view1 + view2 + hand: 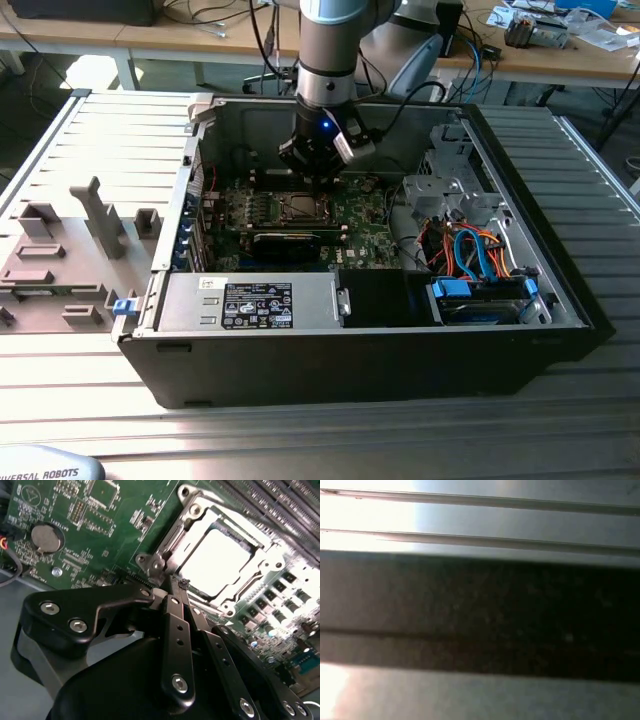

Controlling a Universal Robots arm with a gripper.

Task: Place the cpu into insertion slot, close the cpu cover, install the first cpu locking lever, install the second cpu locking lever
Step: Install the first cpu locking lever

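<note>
With my gripper (175,582) pinched shut, holding nothing | cpu (212,562) seated in socket just ahead of my fingertips | cpu cover (252,547) down around it | tips at socket corner by lever hook | levers: can't confirm latched

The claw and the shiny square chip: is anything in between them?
In the second wrist view the closed claw sits at the corner of the cpu cover. Between its tip and the cpu lies only that cover's silvery frame edge, nothing else.
</note>
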